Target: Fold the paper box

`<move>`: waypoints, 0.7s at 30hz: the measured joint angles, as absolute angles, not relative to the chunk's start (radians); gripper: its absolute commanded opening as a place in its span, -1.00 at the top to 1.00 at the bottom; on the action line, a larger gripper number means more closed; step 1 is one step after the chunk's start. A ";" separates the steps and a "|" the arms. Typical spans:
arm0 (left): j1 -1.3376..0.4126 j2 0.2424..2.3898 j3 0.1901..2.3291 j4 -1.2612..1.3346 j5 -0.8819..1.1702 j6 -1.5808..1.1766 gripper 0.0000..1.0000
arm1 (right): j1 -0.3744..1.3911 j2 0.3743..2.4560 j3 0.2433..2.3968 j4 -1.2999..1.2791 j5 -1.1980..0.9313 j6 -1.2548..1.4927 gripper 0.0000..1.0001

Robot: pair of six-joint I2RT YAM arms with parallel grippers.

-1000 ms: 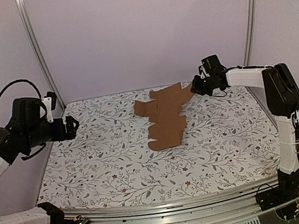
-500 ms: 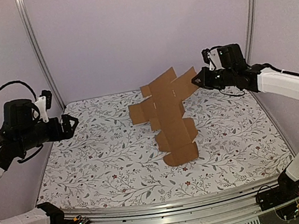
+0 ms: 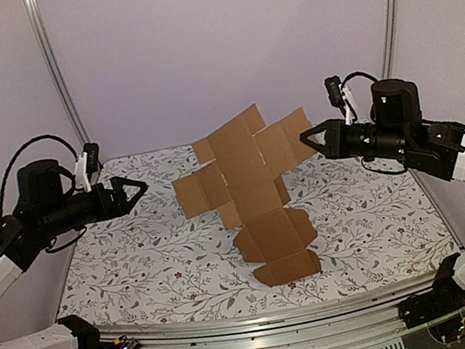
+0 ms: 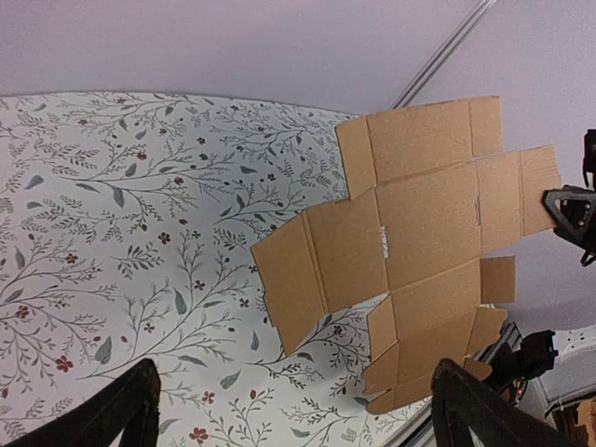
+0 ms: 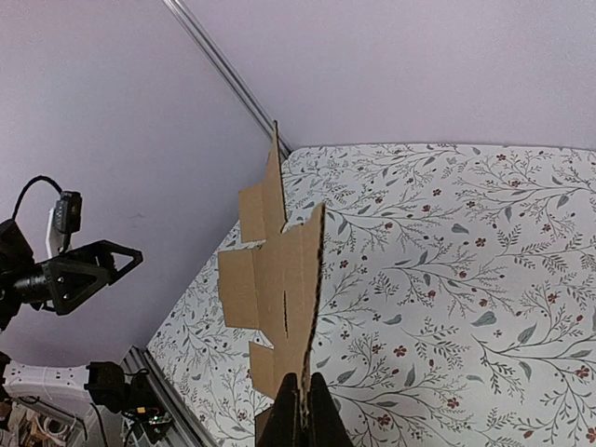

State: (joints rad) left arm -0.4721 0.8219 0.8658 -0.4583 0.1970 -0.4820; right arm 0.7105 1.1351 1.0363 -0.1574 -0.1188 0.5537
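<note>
The paper box (image 3: pixel 249 194) hangs upright over open worktop (image 3: pixel 141 269), its right corner pinched by the outstretched right end effector (image 3: pixel 305 138). The left end effector (image 3: pixel 139 188) is level, spread wide and well apart.

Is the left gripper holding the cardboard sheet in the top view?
No, the left gripper hangs open, apart from the paper box, which only the shut right gripper pinches by one flap.

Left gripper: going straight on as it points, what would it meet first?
The open left gripper would probably meet the nearest flap of the paper box, held up by the right gripper; depth is unclear.
</note>
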 measured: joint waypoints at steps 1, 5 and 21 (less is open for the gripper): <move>-0.472 0.824 0.861 -0.440 0.219 -0.491 -0.99 | 0.741 1.122 1.032 -0.157 -0.102 0.559 1.00; -0.472 0.838 0.841 -0.377 0.293 -0.522 -0.99 | 0.811 1.095 1.026 -0.148 -0.039 0.589 1.00; -0.473 0.864 0.760 -0.223 0.476 -0.617 -0.70 | 0.894 1.086 1.019 -0.078 0.015 0.640 1.00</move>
State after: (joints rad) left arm -0.4728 0.8639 0.7601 -0.2230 0.4759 -0.6170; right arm 0.8936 1.0859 1.0195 -0.0776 0.0151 0.6399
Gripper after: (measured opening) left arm 0.864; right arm 0.007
